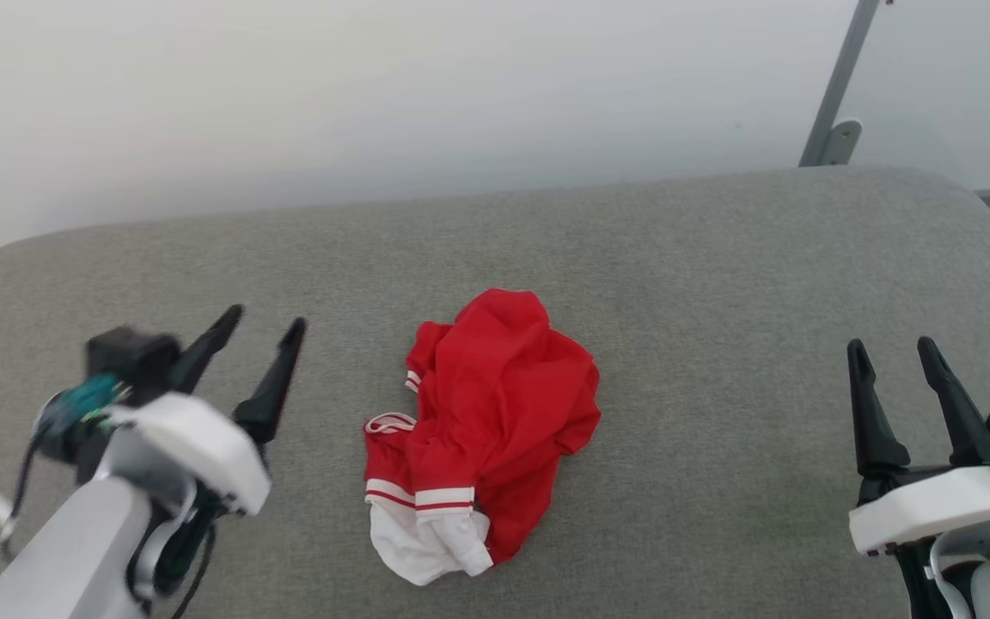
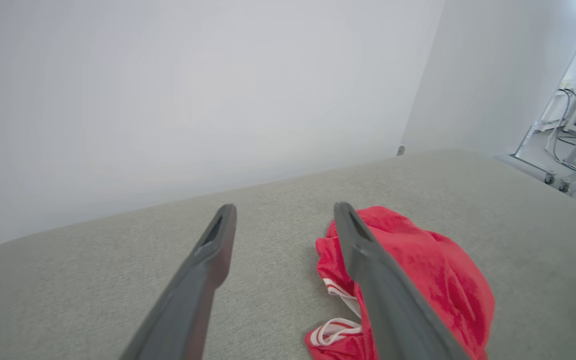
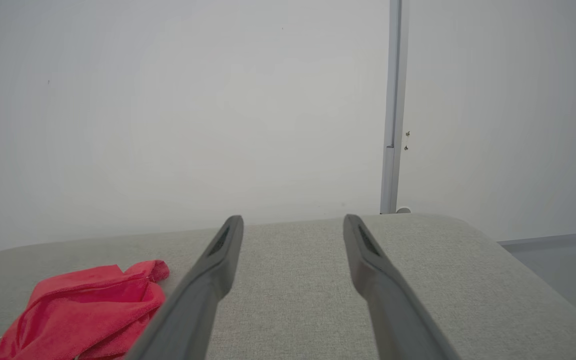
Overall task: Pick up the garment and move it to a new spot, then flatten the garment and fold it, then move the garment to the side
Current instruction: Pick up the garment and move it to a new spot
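red shirt (image 1: 495,413) sits crumpled amid the grey cushion (image 1: 718,258); left gripper (image 1: 267,316) and right gripper (image 1: 890,344) gape wide, empty; left wrist view adds cables (image 2: 563,120).

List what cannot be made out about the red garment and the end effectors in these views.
- The garment: head view, crumpled; its own folds hide the front and the overall shape.
- Left end effector: head view, blurred, so its wrist details are unclear.
- Left wrist view: a dark finger covers part of the garment; the bottom edge cuts off more.
- Right wrist view: the bottom edge cuts off much of the garment.
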Controlling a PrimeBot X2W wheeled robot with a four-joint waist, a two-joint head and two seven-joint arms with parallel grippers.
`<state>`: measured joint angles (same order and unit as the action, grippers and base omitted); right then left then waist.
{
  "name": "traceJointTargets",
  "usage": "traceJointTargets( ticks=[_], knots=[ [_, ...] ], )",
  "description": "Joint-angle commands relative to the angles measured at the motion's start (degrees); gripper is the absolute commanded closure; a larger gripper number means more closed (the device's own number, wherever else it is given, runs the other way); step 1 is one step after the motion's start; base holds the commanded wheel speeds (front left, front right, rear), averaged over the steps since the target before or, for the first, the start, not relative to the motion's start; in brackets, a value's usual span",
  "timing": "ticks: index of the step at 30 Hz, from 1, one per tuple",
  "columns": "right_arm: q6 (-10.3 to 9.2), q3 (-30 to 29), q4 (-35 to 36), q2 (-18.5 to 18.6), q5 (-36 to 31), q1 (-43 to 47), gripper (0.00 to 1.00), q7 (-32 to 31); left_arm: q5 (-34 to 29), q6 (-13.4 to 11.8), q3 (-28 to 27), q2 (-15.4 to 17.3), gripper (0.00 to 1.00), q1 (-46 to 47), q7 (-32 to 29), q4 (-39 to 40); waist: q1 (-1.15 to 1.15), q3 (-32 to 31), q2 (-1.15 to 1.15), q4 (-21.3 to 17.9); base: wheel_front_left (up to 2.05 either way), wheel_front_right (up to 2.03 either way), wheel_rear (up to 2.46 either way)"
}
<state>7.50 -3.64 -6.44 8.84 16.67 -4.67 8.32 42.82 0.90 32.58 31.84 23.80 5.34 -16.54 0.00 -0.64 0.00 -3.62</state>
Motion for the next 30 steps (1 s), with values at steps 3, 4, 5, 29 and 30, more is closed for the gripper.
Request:
traceJointTargets(
  ticks=[3,4,5,29,30],
  knots=[
    [-0.02,-0.5,-0.3,0.3,-0.1,1.2,0.0,0.6,0.5,-2.4,-3.0,1.9,0.0,-5.9,5.9,2.8,0.0,-0.7,0.0,1.2,0.0,0.0,0.0],
    [-0.02,-0.7,-0.3,0.3,-0.2,1.5,0.0,0.7,0.5,-3.0,-3.6,2.3,0.0,-7.3,6.9,3.4,0.0,-0.8,0.0,1.5,0.0,0.0,0.0],
    [-0.02,-0.7,-0.3,0.3,-0.2,1.5,0.0,0.7,0.5,-3.0,-3.6,2.3,0.0,-7.3,6.9,3.4,0.0,-0.8,0.0,1.5,0.0,0.0,0.0],
    [-0.02,-1.7,0.4,-0.2,-0.3,4.0,0.0,0.7,-8.3,-1.1,-29.5,-5.4,0.0,-32.5,9.9,12.0,0.0,-1.4,0.0,5.0,0.0,0.0,0.0],
    [-0.02,-1.7,0.4,-0.2,-0.3,4.0,0.0,0.6,-8.5,-0.5,-30.1,-6.0,0.0,-32.8,9.9,11.6,0.0,-1.4,0.0,5.0,0.0,0.0,0.0]
  ],
)
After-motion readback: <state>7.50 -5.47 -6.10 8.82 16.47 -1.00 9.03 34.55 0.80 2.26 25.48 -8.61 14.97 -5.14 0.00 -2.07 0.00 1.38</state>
